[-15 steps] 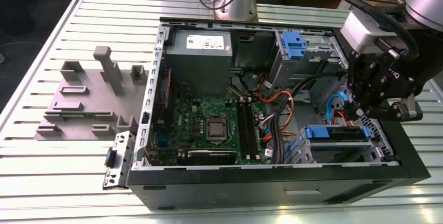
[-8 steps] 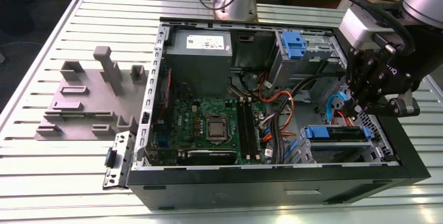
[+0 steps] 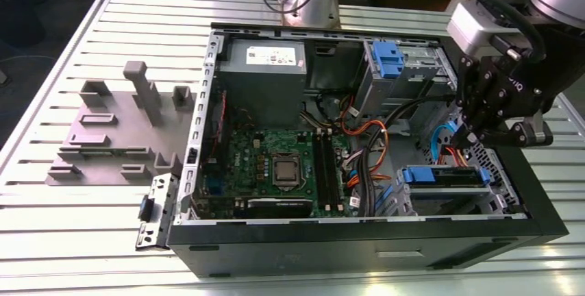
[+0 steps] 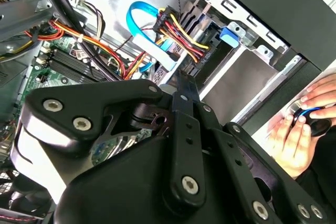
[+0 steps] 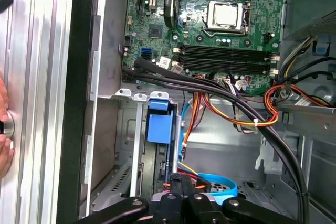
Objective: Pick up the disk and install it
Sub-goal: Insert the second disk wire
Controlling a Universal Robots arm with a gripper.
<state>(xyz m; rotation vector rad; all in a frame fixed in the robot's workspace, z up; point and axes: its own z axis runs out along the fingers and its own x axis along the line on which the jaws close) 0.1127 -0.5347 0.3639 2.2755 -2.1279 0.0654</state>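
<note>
We see a slatted metal table [image 3: 73,234] carrying an open computer case [image 3: 366,238], with a grey fixture [image 3: 114,135] beside the case.

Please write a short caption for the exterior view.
Robot claw above the disk in the open computer case.

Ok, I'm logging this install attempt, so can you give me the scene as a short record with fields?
setting: open computer case lying on a slatted metal table
gripper: over the drive bay at the exterior view's right
disk: blue-railed, lying in that bay below the gripper; whether it is fully seated cannot be told
contact: unclear whether the gripper touches the disk
motherboard: exposed mid-case
bystander: a person's hand outside the case wall
other: grey fixture block at the exterior view's left
</note>
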